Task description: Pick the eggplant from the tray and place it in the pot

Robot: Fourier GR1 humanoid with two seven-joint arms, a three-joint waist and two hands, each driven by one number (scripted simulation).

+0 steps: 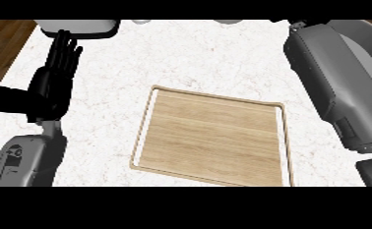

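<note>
Wooden tray [210, 139] lies on the white marble worktop [203, 56]. Left hand [54, 78] rests open at the left edge, fingers straight; the right forearm [330, 75] hides its hand.

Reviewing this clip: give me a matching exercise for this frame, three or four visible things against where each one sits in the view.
Things:
1. wooden tray
2. left robot hand
3. right forearm
4. grey object

Places:
A. upper left, cut by the view's top edge
B. right side, running from the top down
C. centre to lower middle of the white counter
D. left side, fingers straight and pointing up

Pairs: 1-C, 2-D, 3-B, 4-A. No eggplant shows on the tray.
</note>
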